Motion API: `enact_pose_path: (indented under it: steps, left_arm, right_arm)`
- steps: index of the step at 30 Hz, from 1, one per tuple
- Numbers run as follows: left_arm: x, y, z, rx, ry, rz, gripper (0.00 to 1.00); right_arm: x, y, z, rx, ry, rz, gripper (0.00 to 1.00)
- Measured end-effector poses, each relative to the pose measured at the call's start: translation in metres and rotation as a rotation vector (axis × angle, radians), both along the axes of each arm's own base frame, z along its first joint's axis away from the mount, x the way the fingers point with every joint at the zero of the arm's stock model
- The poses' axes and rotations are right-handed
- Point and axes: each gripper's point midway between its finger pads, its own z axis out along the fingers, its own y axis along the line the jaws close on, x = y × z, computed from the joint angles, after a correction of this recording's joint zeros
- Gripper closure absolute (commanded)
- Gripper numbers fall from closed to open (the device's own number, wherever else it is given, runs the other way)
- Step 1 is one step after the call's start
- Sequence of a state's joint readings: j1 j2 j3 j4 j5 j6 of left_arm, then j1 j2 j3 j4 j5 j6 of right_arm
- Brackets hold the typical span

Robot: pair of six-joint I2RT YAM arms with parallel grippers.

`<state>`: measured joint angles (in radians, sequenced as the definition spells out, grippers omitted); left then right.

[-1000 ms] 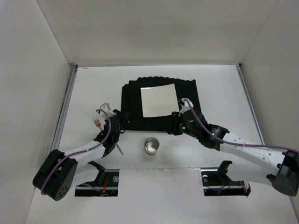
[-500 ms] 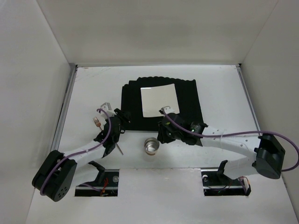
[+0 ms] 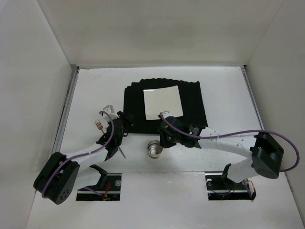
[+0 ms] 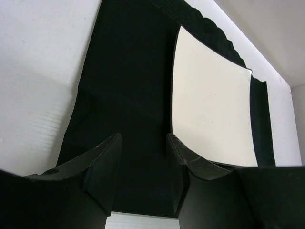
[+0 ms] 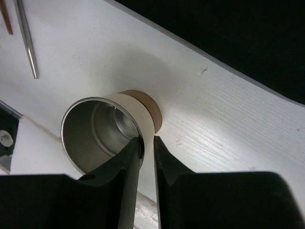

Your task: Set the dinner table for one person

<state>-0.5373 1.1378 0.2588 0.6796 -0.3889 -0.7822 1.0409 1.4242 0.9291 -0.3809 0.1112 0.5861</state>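
Observation:
On the white dinner table lies a black pleated mat with a white square plate on it. A metal cup with a cream outer wall stands upright on the table just in front of the mat. My right gripper straddles the cup's rim, one finger inside and one outside, shut on its wall. My left gripper hovers open over the mat's near left corner with nothing between its fingers.
Cutlery lies left of the cup: a copper-coloured fork and a thin silver utensil near the left arm. White walls close in the table on three sides.
My right arm swung left from the mat's near edge to the cup, and its jaws closed on the rim. My left gripper opened a little and stayed in place.

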Motion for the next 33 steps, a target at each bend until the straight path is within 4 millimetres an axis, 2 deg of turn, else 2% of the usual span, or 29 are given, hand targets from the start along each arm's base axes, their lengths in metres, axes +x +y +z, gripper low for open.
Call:
enact_pose_path:
  steps: [3,8,11,13,15,18,22,24,27,31,33]
  left_arm:
    - [0.000,0.000,0.000,0.000,0.000,0.000,0.60]
    - [0.000,0.000,0.000,0.000,0.000,0.000,0.60]
    - [0.000,0.000,-0.001,0.000,0.001,0.000,0.60]
    - [0.000,0.000,-0.002,0.003,0.006,0.000,0.59]
    - [0.000,0.000,-0.004,0.004,0.010,-0.001,0.59]
    - [0.000,0.000,-0.005,0.006,0.012,0.000,0.59]
    - [0.000,-0.001,-0.007,0.008,0.020,-0.005,0.59]
    - [0.000,-0.001,-0.007,0.008,0.019,-0.005,0.59]
    - [0.000,-0.002,-0.008,0.008,0.021,-0.007,0.59]
    - [0.000,-0.002,-0.013,0.012,0.035,-0.010,0.59]
    - [-0.001,-0.002,-0.017,0.017,0.046,-0.010,0.59]
  right_arm:
    - [-0.001,0.000,-0.003,-0.007,0.006,0.004,0.90]
    - [0.001,0.002,0.003,0.012,-0.004,0.004,0.92]
    - [0.008,-0.001,0.025,0.076,-0.023,-0.013,0.92]
    - [0.025,-0.009,0.049,0.147,-0.058,-0.054,0.91]
    - [0.052,-0.024,0.075,0.220,-0.119,-0.128,0.91]
    - [0.107,-0.059,0.107,0.292,-0.213,-0.280,0.91]
    - [0.189,-0.114,0.123,0.304,-0.291,-0.492,0.91]
    - [0.228,-0.141,0.119,0.280,-0.303,-0.582,0.91]
    - [0.271,-0.172,0.101,0.235,-0.283,-0.674,0.91]
    - [0.310,-0.198,0.067,0.178,-0.229,-0.745,0.91]
    - [0.318,-0.205,0.052,0.155,-0.199,-0.764,0.91]
